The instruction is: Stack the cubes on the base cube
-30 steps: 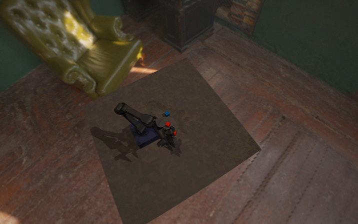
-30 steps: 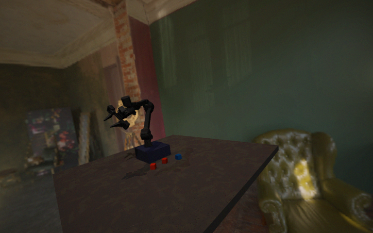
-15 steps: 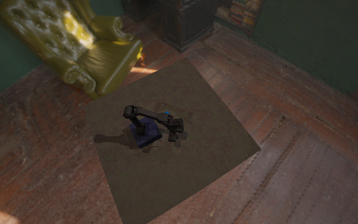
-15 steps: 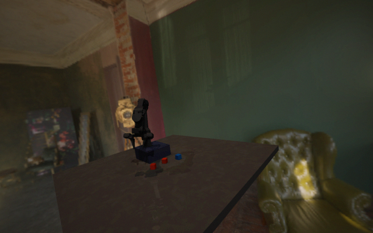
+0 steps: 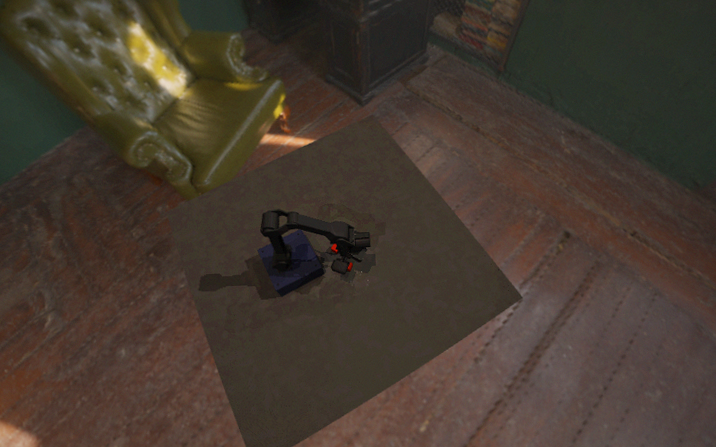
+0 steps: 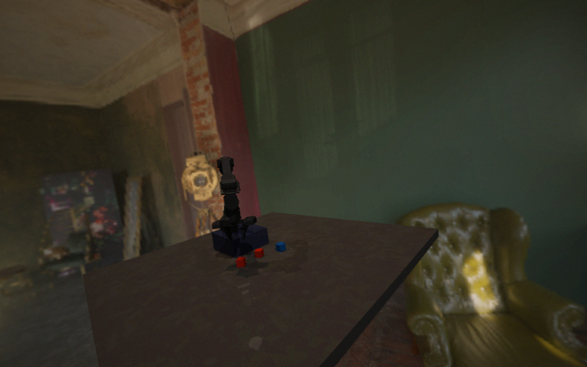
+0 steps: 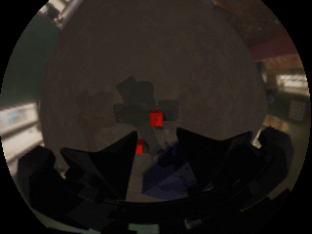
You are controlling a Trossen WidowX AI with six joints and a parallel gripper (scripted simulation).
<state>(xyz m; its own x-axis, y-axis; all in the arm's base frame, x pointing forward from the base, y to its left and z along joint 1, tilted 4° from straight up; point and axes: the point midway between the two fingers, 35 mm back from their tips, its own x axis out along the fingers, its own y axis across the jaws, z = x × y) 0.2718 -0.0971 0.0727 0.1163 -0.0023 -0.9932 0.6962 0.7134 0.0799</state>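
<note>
One red cube point(image 5: 349, 266) point(image 6: 241, 262) point(image 7: 156, 118) lies on the table, nearest the exterior camera. A second red cube point(image 5: 334, 248) point(image 6: 258, 252) point(image 7: 139, 146) lies nearer the arm's base, partly hidden by a finger in the wrist view. A blue cube point(image 6: 280, 247) lies beyond it, apart from both; the arm hides it in the top view and it does not show in the wrist view. My gripper point(image 6: 236, 238) point(image 7: 157, 132) is open and empty, pointing down above the table near the red cubes. No cube is stacked on another.
The arm's dark blue base box point(image 5: 297, 283) point(image 6: 259, 237) point(image 7: 171, 180) stands close to the red cubes. The table point(image 5: 342, 351) point(image 6: 194, 311) carries the arm and cubes. A green armchair point(image 5: 212, 108) point(image 6: 471, 329) stands beyond the table's edge.
</note>
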